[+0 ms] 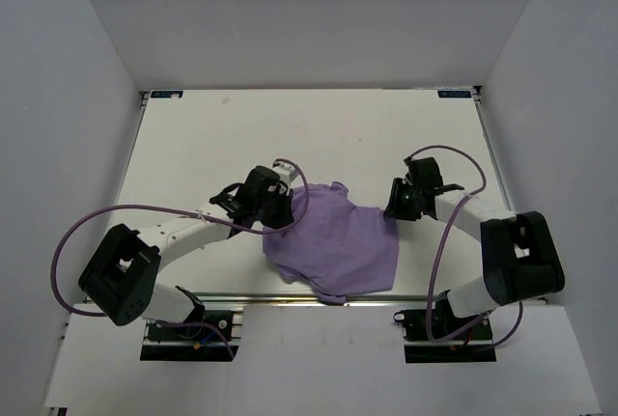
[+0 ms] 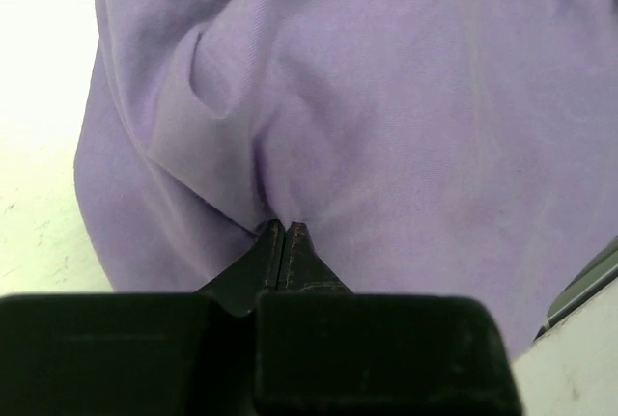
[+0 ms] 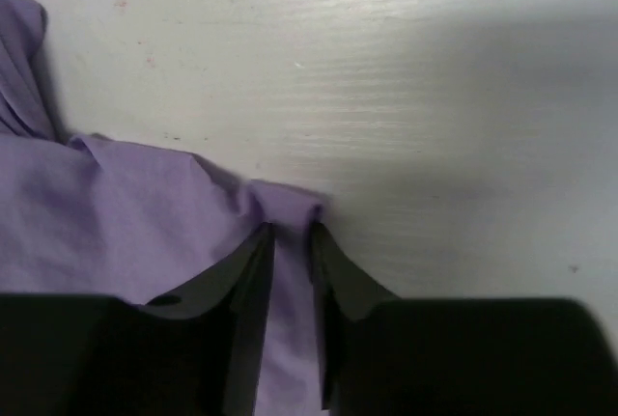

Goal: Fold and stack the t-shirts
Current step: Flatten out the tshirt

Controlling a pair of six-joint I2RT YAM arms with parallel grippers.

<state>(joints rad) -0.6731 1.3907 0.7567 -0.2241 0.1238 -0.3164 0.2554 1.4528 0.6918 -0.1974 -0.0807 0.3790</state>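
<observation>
One lavender t-shirt (image 1: 338, 242) lies crumpled on the white table (image 1: 319, 136), near the front edge between the two arms. My left gripper (image 1: 280, 215) sits at the shirt's left edge. In the left wrist view its jaws (image 2: 285, 227) are pressed together on a pinch of cloth (image 2: 386, 97), and creases run out from the tips. My right gripper (image 1: 393, 211) is at the shirt's right corner. In the right wrist view the corner of the t-shirt (image 3: 116, 213) lies between its fingers (image 3: 290, 231), which are still partly open and closing on it.
White walls close in the table on the left, right and back. A metal rail (image 1: 290, 295) runs along the front edge just below the shirt. Purple cables (image 1: 72, 233) loop beside each arm. Bare table (image 3: 435, 97) lies beyond the right gripper.
</observation>
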